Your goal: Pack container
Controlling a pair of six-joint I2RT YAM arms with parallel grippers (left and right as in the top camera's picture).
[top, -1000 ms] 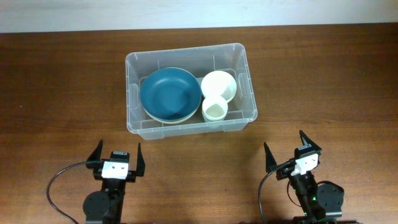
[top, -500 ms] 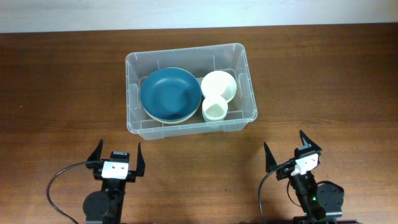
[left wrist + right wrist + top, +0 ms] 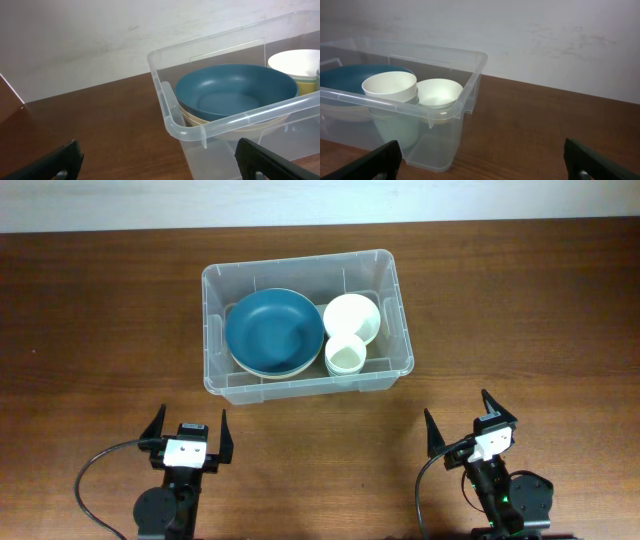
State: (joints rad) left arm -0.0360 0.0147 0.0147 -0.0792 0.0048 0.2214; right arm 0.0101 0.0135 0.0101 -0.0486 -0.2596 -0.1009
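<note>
The container (image 3: 389, 268) is a clear plastic bin standing on the wooden table, seen in all three views (image 3: 172, 127) (image 3: 465, 95). Inside it lie a blue bowl (image 3: 273, 330) stacked on a cream one, a white bowl (image 3: 352, 317) and a white cup (image 3: 346, 357). My left gripper (image 3: 188, 428) hovers near the table's front edge, left of the bin, open and empty. My right gripper (image 3: 462, 420) sits at the front right, open too, with nothing between its fingers. Only the right one stands well clear of the bin.
Bare brown wood (image 3: 520, 310) surrounds the bin on every side. A pale wall (image 3: 545, 40) runs along the table's far edge. Black cables (image 3: 95, 470) loop beside each arm's base.
</note>
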